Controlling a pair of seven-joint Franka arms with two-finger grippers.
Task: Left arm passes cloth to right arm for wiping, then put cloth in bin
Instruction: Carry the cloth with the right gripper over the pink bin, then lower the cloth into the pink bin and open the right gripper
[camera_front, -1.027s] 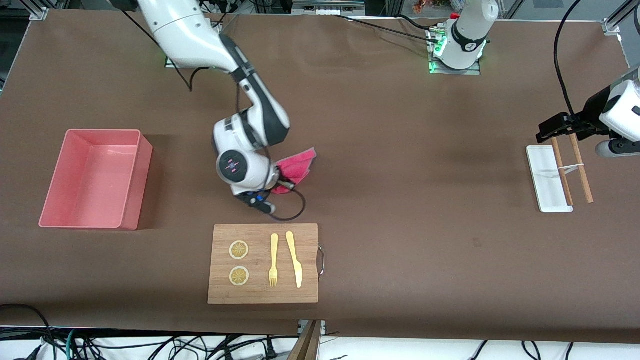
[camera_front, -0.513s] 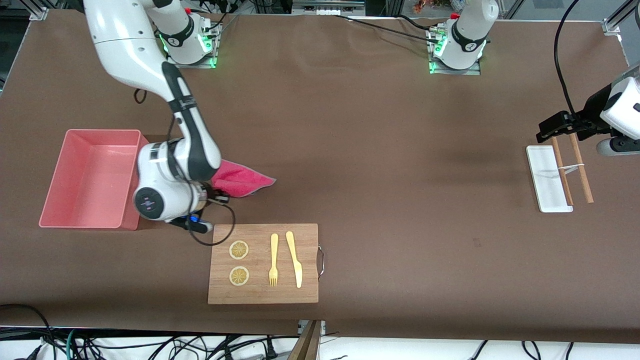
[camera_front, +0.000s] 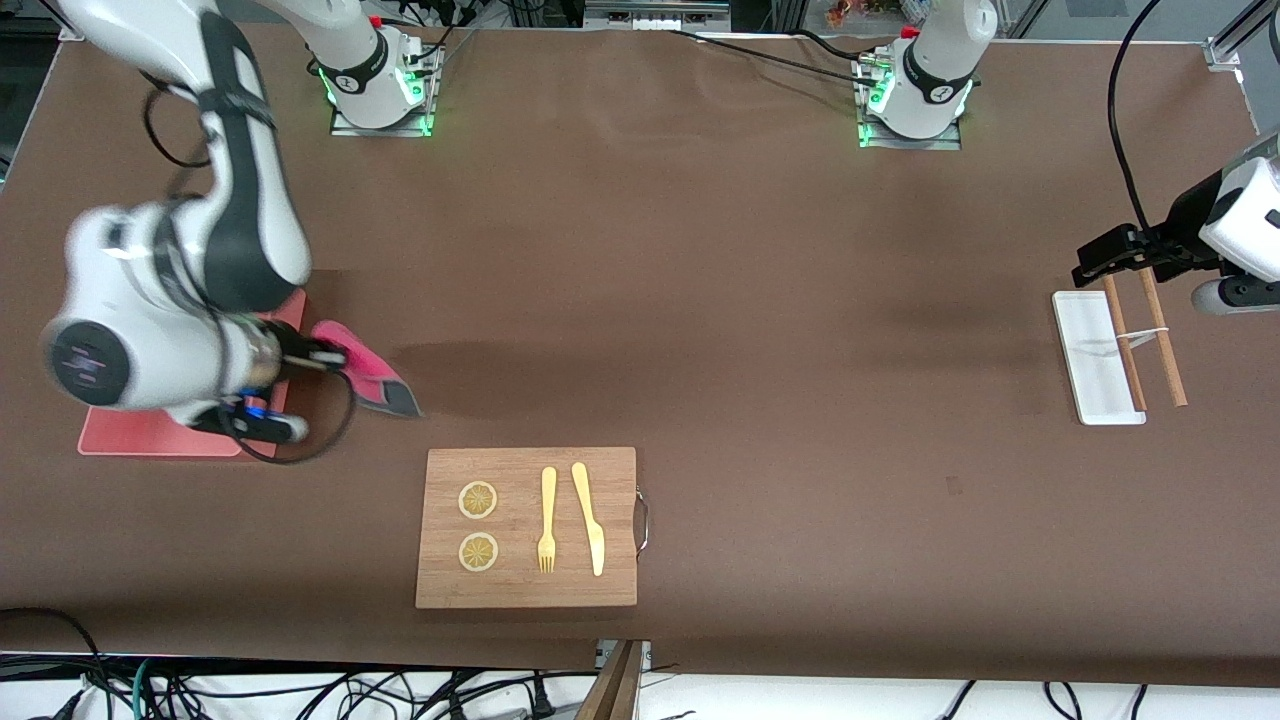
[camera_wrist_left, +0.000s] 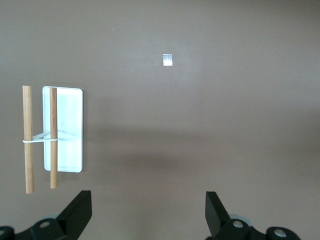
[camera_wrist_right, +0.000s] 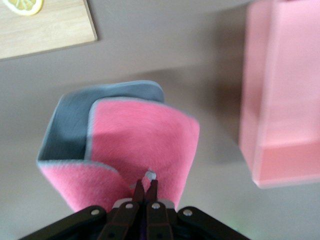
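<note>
The cloth (camera_front: 365, 375) is being gripped by the right gripper (camera_front: 325, 355), whose fingers are clenched tight on one edge, so that the fabric is hanging folded below them, pink face and dark grey reverse both being shown in the right wrist view (camera_wrist_right: 125, 145). The gripper is being held in the air just beside the bin (camera_front: 150, 435), over the strip of table (camera_front: 760, 300) between the bin and the wooden board (camera_front: 527, 528). Much of the bin is being hidden in the front view by the right arm's wrist; in the right wrist view its pink wall (camera_wrist_right: 280, 95) is being seen close beside the hanging cloth, with nothing between the two.

Below the gripper, toward the front camera, the board is being occupied by two lemon slices (camera_front: 478, 500), a fork (camera_front: 547, 520) and a knife (camera_front: 590, 518).

The left gripper (camera_front: 1105, 255) is being kept waiting with its fingers (camera_wrist_left: 77, 212) spread wide and grasping nothing, over the left arm's end of the table. Just under it a white tray (camera_front: 1090, 360) is being crossed by a pair of wooden sticks (camera_front: 1140, 340) joined by a white band.
</note>
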